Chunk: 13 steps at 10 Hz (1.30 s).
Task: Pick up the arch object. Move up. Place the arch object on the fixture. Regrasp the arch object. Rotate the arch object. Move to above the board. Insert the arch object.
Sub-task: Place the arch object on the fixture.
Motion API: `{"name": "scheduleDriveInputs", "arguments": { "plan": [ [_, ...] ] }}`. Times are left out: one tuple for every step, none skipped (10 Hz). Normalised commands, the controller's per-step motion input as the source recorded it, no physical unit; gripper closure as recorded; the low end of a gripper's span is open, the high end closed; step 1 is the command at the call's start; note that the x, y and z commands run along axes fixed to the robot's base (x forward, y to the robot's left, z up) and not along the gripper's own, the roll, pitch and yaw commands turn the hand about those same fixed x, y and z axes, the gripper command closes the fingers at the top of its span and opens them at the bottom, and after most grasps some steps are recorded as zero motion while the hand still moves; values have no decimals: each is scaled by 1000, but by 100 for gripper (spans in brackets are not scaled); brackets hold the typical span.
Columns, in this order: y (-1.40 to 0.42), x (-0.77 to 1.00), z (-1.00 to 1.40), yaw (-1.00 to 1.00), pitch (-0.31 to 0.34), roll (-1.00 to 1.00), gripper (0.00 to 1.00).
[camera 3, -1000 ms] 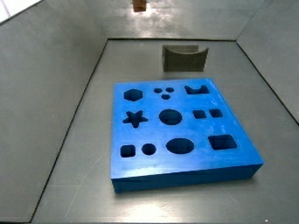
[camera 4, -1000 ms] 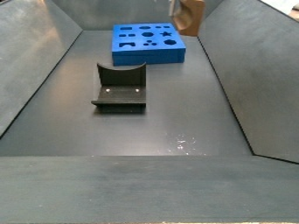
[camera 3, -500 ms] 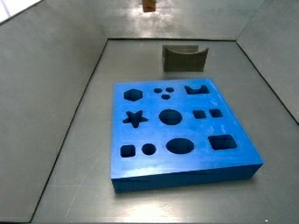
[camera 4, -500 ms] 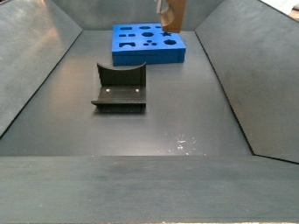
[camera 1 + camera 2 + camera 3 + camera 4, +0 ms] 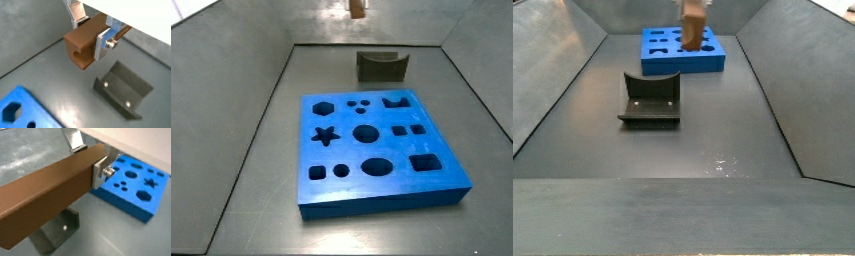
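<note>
The arch object (image 5: pixel 83 42) is an orange-brown wooden bar with a curved notch showing at one end. My gripper (image 5: pixel 93 36) is shut on it, a silver finger (image 5: pixel 103 42) pressed flat on each side, as both wrist views show (image 5: pixel 90 164). In both side views the arch object (image 5: pixel 357 8) hangs high in the air. The dark fixture (image 5: pixel 651 100) stands on the floor apart from the board (image 5: pixel 342 120), with nothing on it. The bar (image 5: pixel 47 203) is held lengthwise and level.
Sloping grey walls (image 5: pixel 553 80) close in the floor on all sides. The fixture (image 5: pixel 381 67) stands near one end wall, and the board fills the middle of the floor. The board's cutouts (image 5: pixel 143 195) include a star, a hexagon and circles.
The held arch object has travelled sideways through the air over the last second and now hangs nearer the fixture. The grip is unchanged, and the fixture and board have not moved.
</note>
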Motion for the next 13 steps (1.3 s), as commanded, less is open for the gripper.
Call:
{"name": "scheduleDriveInputs", "arguments": {
  "plan": [
    [54, 1000, -43, -16, 149, -1000, 100],
    [59, 1000, -39, -24, 153, -1000, 100],
    [53, 893, -28, -33, 155, -1000, 100],
    [44, 721, -11, -47, 160, -1000, 100],
    [43, 593, -8, -58, 164, -1000, 100],
    [39, 469, -7, -71, 168, -1000, 100],
    [39, 351, -6, -85, 171, -1000, 100],
    [38, 199, -6, -109, 175, -1000, 100],
    [39, 93, -5, -130, 178, -1000, 100],
    [38, 41, 3, -157, 161, -1000, 100],
    [34, 39, 0, -192, 146, -1000, 100],
    [37, 58, -12, -226, 129, -910, 100],
    [39, 73, -11, -220, 100, -723, 100]
  ]
}}
